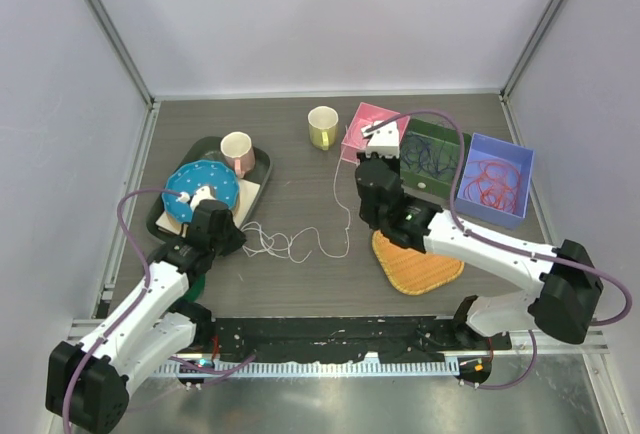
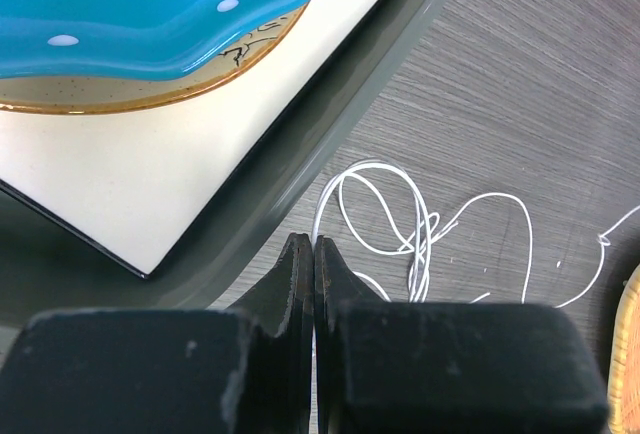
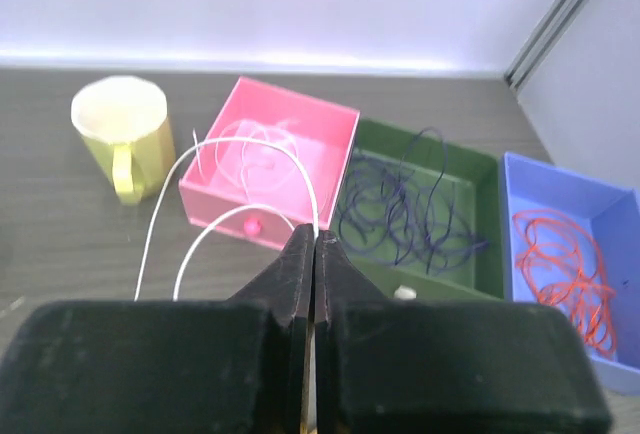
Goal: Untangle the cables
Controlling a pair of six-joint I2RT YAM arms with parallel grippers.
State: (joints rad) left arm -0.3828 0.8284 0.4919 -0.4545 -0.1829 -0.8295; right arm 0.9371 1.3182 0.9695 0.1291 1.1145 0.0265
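The left arm [image 1: 150, 299] stretches from its base at the near left corner up and across to the edge of the dark tray [image 2: 300, 154], its wrist tipped down toward the counter [image 1: 290, 179]. The left claw [image 2: 314, 244] has its fingers pressed flat together just off the tray's rim, and the white cable [image 1: 300, 246] runs straight into the seam between their tips, so it appears pinched there. Beyond the tips the cable lies on the counter in loose loops with one twisted knot.

The right arm [image 1: 490, 249] reaches from the near right corner over the woven mat [image 1: 415, 266], its forearm angled up toward the far boxes. The right claw [image 3: 314, 234] is likewise closed tight, with the same white cable entering between the tips and arching up and down to the left, lifted off the counter. Ahead of it the pink box [image 3: 215, 204] holds more white wire. Beside that, the green box [image 3: 455, 289] holds the dark blue cables [image 3: 400, 214] and the blue box [image 3: 570, 179] holds the red cables [image 3: 560, 264]. A yellow cup [image 3: 120, 124] stands left of the pink box.
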